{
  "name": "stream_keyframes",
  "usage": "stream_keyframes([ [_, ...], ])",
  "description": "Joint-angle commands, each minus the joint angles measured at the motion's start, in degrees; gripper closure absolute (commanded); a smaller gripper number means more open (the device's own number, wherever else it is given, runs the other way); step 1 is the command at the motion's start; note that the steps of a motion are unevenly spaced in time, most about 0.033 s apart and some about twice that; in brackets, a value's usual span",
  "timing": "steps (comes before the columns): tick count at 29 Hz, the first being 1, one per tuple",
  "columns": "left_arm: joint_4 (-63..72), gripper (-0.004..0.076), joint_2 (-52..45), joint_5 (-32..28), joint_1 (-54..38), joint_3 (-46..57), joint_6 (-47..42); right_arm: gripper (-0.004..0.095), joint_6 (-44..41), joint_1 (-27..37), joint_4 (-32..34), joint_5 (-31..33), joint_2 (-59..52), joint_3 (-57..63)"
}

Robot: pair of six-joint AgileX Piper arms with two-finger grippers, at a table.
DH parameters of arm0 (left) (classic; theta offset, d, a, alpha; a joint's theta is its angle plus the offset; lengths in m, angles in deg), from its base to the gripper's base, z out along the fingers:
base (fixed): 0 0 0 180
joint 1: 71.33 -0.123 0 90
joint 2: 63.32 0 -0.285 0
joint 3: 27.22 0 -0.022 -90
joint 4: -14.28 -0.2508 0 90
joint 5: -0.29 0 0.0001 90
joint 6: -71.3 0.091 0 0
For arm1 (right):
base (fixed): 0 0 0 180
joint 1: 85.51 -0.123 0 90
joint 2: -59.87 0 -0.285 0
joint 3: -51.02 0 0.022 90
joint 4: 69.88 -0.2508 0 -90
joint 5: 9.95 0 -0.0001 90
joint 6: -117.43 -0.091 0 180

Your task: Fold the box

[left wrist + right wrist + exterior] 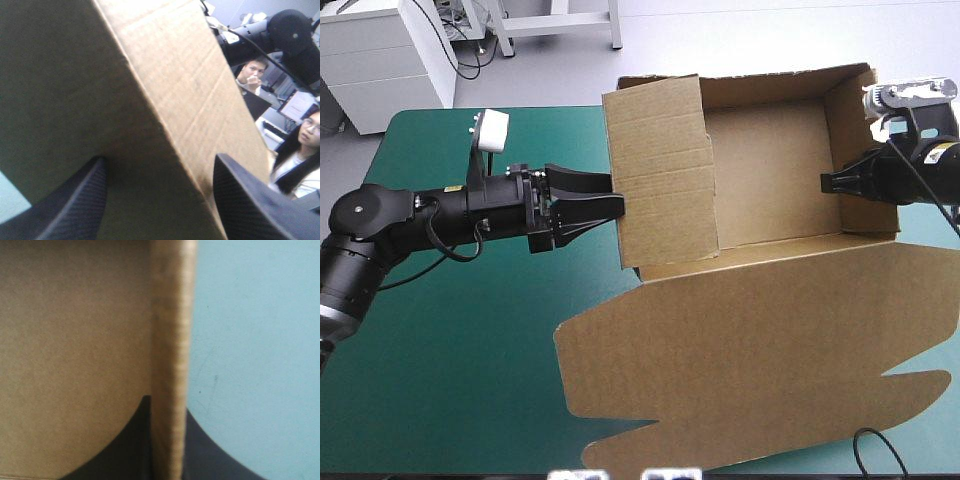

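Brown box (770, 180) is held walled above teal-green cover (450, 330); lid (750, 360) flat.

- High view: above and behind the robot, facing forward and down, far enough back to take in the table (450, 380) and the whole box (770, 190).
- Left wrist view: hard up against the box's left wall (190, 100), facing toward the table's right edge.
- Right wrist view: closer still, edge-on to the right wall (170, 365).
- All three views share the box.
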Motion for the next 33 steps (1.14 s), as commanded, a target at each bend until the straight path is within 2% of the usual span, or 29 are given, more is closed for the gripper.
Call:
stream_keyframes([
  [1, -1.3, 0.0272, -1.2, -2.8, 0.3, -5.0, -4.2, 0.0923, -1.2, 0.4, -2.7, -3.7, 0.2, -1.4],
  [8, -11.6, 0.0255, 2.7, -3.0, 2.5, -11.6, -11.8, 0.0921, -1.4, -0.2, -5.3, -5.6, 1.9, -1.6],
  [13, -17.1, 0.0255, 7.4, -5.1, 7.1, -16.9, -16.5, 0.092, -6.1, -6.7, 2.6, -7.6, 2.7, -1.7],
  [19, -39.4, 0.0255, 10.4, -6.8, 11.6, -25.2, -27.9, 0.092, -12.0, -13.7, 10.8, -12.3, 4.0, -1.9],
  [23, -52.2, 0.0255, 10.5, -8.6, 12.8, -28.1, -35.2, 0.092, -14.1, -15.7, 12.7, -14.6, 4.6, -2.0],
  [26, -59.7, 0.0255, 10.5, -7.4, 12.8, -29.3, -38.7, 0.092, -15.0, -15.7, 12.6, -15.0, 5.3, -3.2],
  [33, -64.6, 0.0255, 10.4, -6.8, 12.8, -29.6, -41.1, 0.092, -16.0, -16.6, 14.3, -14.8, 7.2, -6.6],
])
